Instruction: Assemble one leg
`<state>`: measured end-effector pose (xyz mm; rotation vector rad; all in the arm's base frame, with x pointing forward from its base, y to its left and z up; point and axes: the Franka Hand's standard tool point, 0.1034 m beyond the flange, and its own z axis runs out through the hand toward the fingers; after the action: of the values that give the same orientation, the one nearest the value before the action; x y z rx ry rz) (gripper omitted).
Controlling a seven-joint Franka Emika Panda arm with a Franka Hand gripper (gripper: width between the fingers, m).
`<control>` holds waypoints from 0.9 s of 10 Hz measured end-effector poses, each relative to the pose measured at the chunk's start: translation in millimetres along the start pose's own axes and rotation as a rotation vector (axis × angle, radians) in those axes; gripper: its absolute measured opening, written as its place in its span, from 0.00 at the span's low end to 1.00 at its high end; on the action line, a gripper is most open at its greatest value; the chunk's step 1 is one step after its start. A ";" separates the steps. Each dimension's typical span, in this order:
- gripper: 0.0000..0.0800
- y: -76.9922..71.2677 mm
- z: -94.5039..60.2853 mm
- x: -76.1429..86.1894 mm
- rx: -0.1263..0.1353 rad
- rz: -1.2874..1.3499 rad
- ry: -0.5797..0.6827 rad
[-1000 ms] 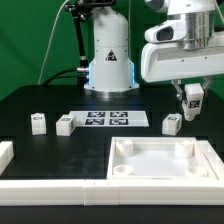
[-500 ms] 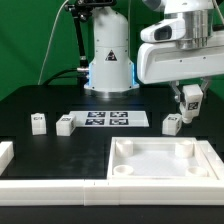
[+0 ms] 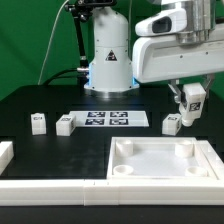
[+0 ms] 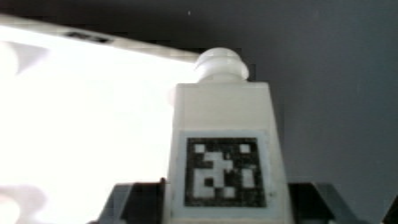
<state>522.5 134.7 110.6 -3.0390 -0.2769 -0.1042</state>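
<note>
My gripper [image 3: 192, 108] is shut on a leg [image 3: 193, 100], a small white block with a black-and-white tag, held tilted above the table at the exterior view's right. In the wrist view the leg [image 4: 224, 130] stands between my dark fingers [image 4: 139, 203], tag facing the camera and a round peg at its far end. Three more legs lie on the black table: one [image 3: 170, 124] just below the gripper, two [image 3: 66, 124] [image 3: 38, 122] at the left. The large white tray-like piece [image 3: 163, 176] lies in front, and also shows in the wrist view [image 4: 71, 110].
The marker board [image 3: 108, 118] lies in the middle of the table. A white wall piece [image 3: 40, 186] runs along the front left. The robot base [image 3: 108, 60] stands at the back.
The arm has risen a little and shifted slightly, carrying the held leg with it. The legs on the table have not moved.
</note>
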 end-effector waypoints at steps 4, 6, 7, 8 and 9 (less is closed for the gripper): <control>0.36 0.3 1.2 -1.1 0.000 0.001 -0.002; 0.36 10.6 0.6 8.6 -0.002 -0.028 -0.004; 0.36 21.8 -0.6 28.8 -0.003 -0.024 0.003; 0.36 26.0 0.1 45.6 -0.002 -0.022 0.015; 0.36 27.7 1.4 55.4 -0.001 -0.028 0.024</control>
<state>582.1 117.4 111.1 -3.0330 -0.3183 -0.1425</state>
